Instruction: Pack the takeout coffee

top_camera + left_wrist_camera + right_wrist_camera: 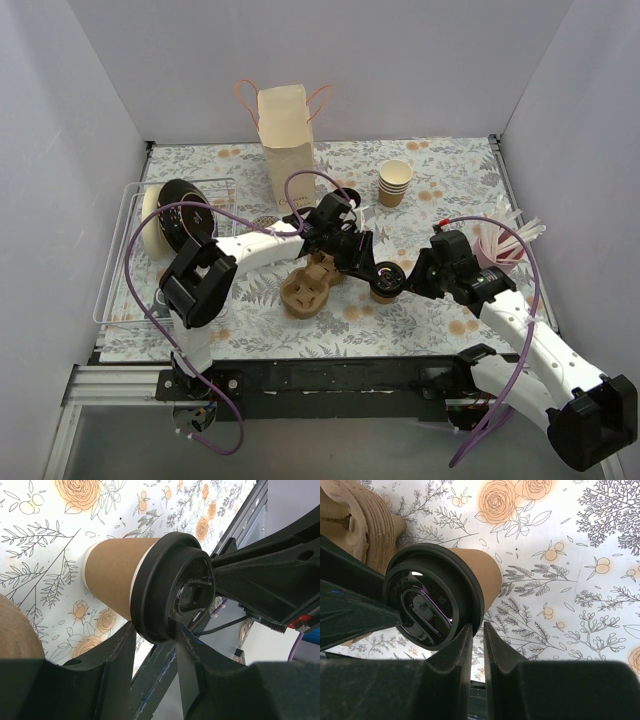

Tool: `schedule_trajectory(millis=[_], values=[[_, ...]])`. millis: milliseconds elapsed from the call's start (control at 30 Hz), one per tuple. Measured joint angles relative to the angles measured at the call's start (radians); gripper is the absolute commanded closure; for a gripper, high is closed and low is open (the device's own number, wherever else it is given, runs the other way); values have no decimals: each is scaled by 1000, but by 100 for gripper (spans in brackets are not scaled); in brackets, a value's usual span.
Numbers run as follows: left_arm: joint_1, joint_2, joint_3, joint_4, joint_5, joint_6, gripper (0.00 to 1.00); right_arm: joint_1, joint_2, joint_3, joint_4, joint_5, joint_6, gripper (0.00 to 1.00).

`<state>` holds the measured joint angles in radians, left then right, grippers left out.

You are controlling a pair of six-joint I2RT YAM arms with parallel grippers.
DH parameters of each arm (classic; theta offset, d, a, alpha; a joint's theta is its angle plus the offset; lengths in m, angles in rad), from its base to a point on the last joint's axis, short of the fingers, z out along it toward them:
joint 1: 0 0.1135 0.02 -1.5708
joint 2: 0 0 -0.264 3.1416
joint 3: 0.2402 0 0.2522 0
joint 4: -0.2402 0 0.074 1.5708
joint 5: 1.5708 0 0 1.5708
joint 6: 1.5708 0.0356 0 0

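Part open, the left tool (154, 636) clamps the takeout coffee (111, 575) by its lid rim from ten o'clock; the right tool (477, 632), almost closed, touches that rim from three o'clock.

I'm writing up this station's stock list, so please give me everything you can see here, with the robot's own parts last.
takeout coffee: one, tan cup with black lid, mid-table, right of the carrier
cup carrier: one, brown pulp, mid-table
paper cups: one lidless stack, tan, back right
paper bag: one, cream with pink handles, upright, back centre
wire rack: one, pale, left edge
round items: two, one black and one cream, in the rack, kind unclear
straws: a bundle, pink and white, right edge, count unclear
table: one, floral cover
left gripper: black, fingers clamped across the lid's rim
right gripper: black, fingers close together at the lid's edge, grip unclear
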<state>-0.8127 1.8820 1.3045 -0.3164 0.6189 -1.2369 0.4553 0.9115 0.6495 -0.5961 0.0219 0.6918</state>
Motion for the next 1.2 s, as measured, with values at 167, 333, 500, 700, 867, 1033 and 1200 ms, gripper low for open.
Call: schedule_trajectory(millis=[167, 333, 500, 700, 867, 1033, 1200], values=[[0, -7, -24, 30, 3, -10, 66, 6, -5, -16, 15, 9, 12, 81], [3, -13, -46, 61, 10, -21, 66, 16, -5, -25, 26, 13, 24, 82], [5, -16, -55, 74, 16, -29, 65, 27, -4, -23, 27, 32, 36, 80], [-4, 2, 13, -13, 0, -8, 56, 38, 59, 75, -62, 78, 2, 64], [-27, 29, 100, -132, -28, 22, 44, 34, 123, 194, -137, 107, -41, 59], [-35, 70, 180, -200, -49, 36, 39, 34, 72, 227, -127, 79, -39, 58], [-35, 74, 235, -234, -63, 36, 31, 34, 14, 227, -129, 76, -45, 55]])
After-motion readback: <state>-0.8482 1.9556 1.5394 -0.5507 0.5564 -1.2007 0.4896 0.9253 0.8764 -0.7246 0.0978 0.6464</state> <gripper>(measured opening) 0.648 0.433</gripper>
